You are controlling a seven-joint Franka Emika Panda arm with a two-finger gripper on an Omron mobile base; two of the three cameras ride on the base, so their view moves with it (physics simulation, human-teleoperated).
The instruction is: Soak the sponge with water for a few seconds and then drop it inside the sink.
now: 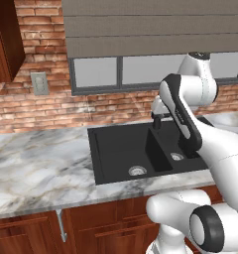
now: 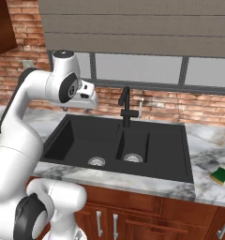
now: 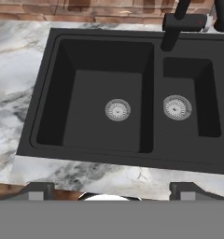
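1. The hand hovers high above the sink, its fingers spread wide with nothing between them.
2. The sponge lies on the marble table to the right of the sink, well apart from the hand, green face up.
3. No water runs from the black faucet, so soaking cannot begin yet.
4. Risk: the reach to the sponge is a long swing to the right; I judge the arm could clip the faucet on the way across.
5. Risk: the sponge sits near the table's front edge, and a glancing touch might push it off.
6. Behind stand a red brick wall, a window under a grey blind, and wooden cabinets below.
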